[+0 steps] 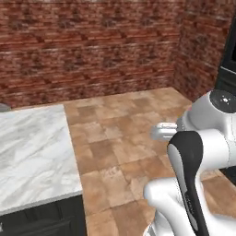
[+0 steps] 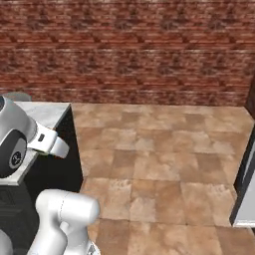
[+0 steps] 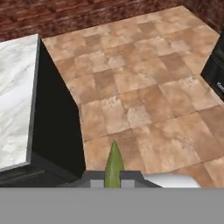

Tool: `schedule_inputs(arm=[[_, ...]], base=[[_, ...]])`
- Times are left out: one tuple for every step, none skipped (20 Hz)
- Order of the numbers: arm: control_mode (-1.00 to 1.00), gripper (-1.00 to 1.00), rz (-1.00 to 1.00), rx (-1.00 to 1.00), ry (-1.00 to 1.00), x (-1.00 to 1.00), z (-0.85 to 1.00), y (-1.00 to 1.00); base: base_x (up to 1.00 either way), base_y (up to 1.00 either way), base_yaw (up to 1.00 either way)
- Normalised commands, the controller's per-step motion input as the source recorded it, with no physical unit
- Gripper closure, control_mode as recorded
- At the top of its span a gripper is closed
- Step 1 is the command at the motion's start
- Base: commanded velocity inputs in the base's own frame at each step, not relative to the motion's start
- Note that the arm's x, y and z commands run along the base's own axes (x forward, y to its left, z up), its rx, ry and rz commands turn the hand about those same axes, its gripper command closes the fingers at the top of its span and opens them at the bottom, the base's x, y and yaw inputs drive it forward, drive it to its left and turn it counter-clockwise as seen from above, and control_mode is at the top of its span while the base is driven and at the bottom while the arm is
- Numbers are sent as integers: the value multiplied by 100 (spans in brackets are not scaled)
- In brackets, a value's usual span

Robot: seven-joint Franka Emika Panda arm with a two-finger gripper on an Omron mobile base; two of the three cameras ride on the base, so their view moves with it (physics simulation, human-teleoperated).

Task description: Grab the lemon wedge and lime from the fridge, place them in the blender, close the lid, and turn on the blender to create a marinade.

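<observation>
Carrying: the lemon wedge (image 3: 113,166), a pointed yellowish-green piece, stands between the tips of the gripper (image 3: 113,183) at the bottom of the hand view.
Gripper state: pressed nearly together, pinching the lemon wedge, whose point sticks out past the tips.
Ahead of the gripper: bare tiled floor (image 3: 144,100), with a brick wall (image 3: 87,13) beyond it.
Off to one side of the gripper: a marble surface (image 3: 15,100) on a dark cabinet, near but apart from the wedge; nothing on it can be made out from here.
Other side of the gripper: a dark appliance edge (image 3: 216,65), too little of it in frame to say what it is.
Done so far, as a judgement: the wedge looks collected and is in transit.
Left to do: dropping the wedge in the blender, fetching the lime from the fridge, adding it, closing the lid, switching on.
</observation>
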Motion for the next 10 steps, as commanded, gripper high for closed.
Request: schedule_inputs(arm=[[100,100,0,0,0,0,0,0],[100,100,0,0,0,0,0,0],[100,100,0,0,0,0,0,0],[100,100,0,0,0,0,0,0],[100,100,0,0,0,0,0,0],[100,100,0,0,0,0,0,0],[100,100,0,0,0,0,0,0],[100,100,0,0,0,0,0,0],[100,100,0,0,0,0,0,0],[100,100,0,0,0,0,0,0]], base=[[-1,0,100],[0,0,100],[0,0,100],[0,0,100],[0,0,100],[0,0,100],[0,0,100],[0,0,100],[0,0,96],[0,0,93]])
